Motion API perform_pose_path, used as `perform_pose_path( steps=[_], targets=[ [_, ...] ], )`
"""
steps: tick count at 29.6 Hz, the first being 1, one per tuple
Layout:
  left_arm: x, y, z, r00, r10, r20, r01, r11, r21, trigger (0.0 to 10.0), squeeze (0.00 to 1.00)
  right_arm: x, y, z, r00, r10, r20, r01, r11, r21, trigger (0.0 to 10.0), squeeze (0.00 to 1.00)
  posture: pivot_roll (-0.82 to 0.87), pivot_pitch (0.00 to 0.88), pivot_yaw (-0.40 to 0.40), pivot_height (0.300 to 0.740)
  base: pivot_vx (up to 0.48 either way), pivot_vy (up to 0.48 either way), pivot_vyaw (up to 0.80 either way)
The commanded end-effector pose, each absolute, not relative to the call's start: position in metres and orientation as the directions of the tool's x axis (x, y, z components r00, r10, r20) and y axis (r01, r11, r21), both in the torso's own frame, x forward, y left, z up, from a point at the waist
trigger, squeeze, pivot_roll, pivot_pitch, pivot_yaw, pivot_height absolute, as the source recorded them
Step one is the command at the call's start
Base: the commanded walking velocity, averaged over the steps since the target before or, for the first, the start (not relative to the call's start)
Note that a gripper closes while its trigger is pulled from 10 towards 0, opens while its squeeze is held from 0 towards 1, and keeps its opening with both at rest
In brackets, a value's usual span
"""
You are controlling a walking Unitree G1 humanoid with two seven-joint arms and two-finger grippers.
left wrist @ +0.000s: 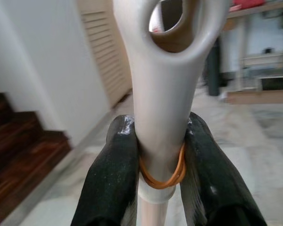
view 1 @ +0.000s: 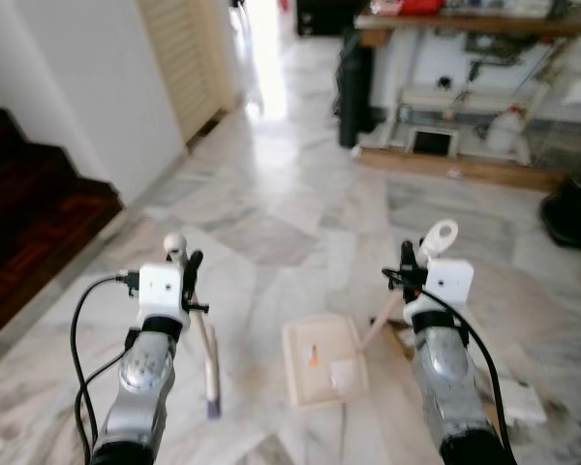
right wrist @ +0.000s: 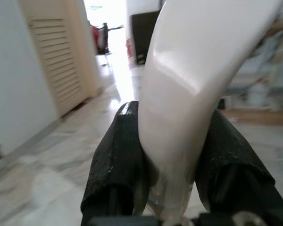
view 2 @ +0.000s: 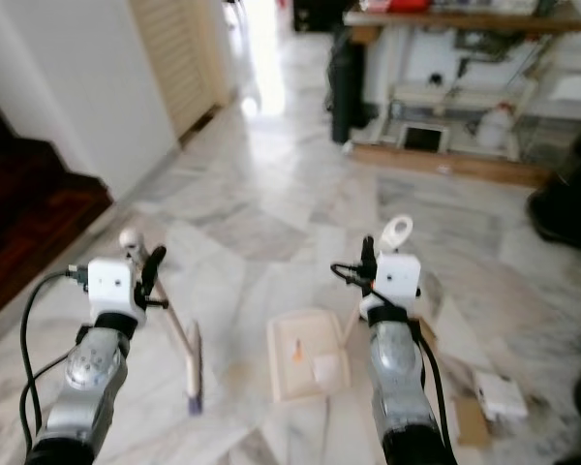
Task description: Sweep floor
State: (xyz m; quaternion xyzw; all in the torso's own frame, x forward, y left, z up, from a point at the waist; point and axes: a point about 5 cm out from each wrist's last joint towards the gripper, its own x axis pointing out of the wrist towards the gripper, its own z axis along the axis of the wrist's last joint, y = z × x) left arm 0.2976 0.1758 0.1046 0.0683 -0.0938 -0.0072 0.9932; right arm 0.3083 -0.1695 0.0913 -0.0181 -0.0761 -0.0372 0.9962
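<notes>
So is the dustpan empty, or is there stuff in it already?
Not empty. The dustpan lies flat on the marble floor with a small orange bit and a white scrap on it. What they are, cannot tell.

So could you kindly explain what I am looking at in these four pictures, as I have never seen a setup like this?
This is a humanoid robot standing on a marble floor in a home. The two wide pictures come from a stereo camera on its head, looking down past its own silver arms. The two close-ups come from cameras on its wrists.

The left gripper has its black fingers shut on the pale broom handle; the brush end rests on the floor. The right gripper is shut on the dustpan handle. The cream dustpan sits on the floor between the arms, with small scraps in it. A shelf unit stands at the back and dark stairs at the left.
</notes>
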Motion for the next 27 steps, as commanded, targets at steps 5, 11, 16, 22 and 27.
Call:
perform_pose_path(
  steps=[5,11,16,22,27],
  targets=[
    [0.298,0.175,0.113,0.974,-0.016,0.226,-0.018,0.989,0.147,10.0,0.0,0.313,-0.167,0.106,0.977,-0.054,0.206,0.062,0.998,-0.03,10.0,0.0,0.05,0.0,0.063,0.74,0.0,0.0,0.79],
    [0.298,0.179,0.113,0.975,0.005,0.221,-0.038,0.989,0.144,10.0,0.0,0.317,-0.167,0.108,0.98,-0.051,0.193,0.055,0.998,-0.013,10.0,0.0,0.06,0.0,0.052,0.74,0.0,0.0,0.31],
    [0.298,0.18,0.112,0.976,0.018,0.218,-0.049,0.989,0.139,10.0,0.0,0.316,-0.167,0.105,0.983,-0.046,0.178,0.049,0.999,-0.012,10.0,0.0,0.06,0.0,0.05,0.74,0.0,0.0,0.0],
    [0.295,0.18,0.105,0.981,0.016,0.194,-0.045,0.988,0.146,10.0,0.0,0.313,-0.169,0.1,0.987,-0.053,0.152,0.056,0.998,-0.013,10.0,0.0,0.06,0.0,0.052,0.74,0.0,0.0,0.0],
    [0.296,0.184,0.105,0.982,0.02,0.189,-0.049,0.987,0.152,10.0,0.0,0.314,-0.17,0.1,0.987,-0.063,0.148,0.064,0.998,-0.002,10.0,0.0,0.07,0.0,0.056,0.74,0.0,0.21,0.0]
  ],
)
